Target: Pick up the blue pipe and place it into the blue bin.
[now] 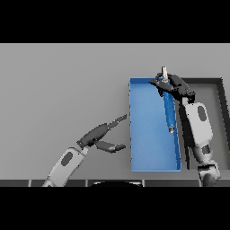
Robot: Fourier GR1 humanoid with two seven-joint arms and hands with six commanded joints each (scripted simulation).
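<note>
Head view: blue pipe (169, 108) in right hand (173, 85), over blue bin (148, 134).

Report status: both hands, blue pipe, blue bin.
Right hand shut on long blue pipe, over rectangular blue bin. Left hand open, idle beside bin. Nothing in the way.

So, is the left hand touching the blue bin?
Apart. In the head view, grey table shows between the left hand and the blue bin's left wall.

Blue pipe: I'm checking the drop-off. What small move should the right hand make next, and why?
Probably move it a little left and toward the front, fully over the bin, before lowering it and letting go. The right hand grips the pipe by its upper end, and the pipe is still held above the blue bin, its upper end sticking out past the back wall.
</note>
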